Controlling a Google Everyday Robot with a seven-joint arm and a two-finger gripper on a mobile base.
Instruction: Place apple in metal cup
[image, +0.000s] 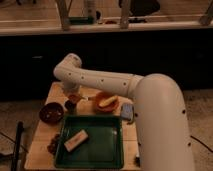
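Camera view, my fingers (73, 93) low over the small dark grey metal cup (71, 105), red-orange apple (74, 98) beneath them, grip cannot be told, no writing legible.

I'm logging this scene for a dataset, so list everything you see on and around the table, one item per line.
Wooden table: one, light wood, centre-left of view.
Tray: one, green, on the table's near half.
Block: one, tan, lying in the tray's left part.
Brown bowl: one, dark brown, left of the tray.
Orange bowl: one, behind the tray, holding a long yellow fruit.
Metal cup: one, dark grey, between the two bowls.
Apple: one, red-orange, right above the metal cup, at the pincer.
Blue item: one, at the tray's right rear corner; kind unclear.
Dark clump: one, brownish, left of the tray's near edge; kind unclear.
Robot arm: one, white, reaching left over the table.
Pincer: one, over the metal cup.
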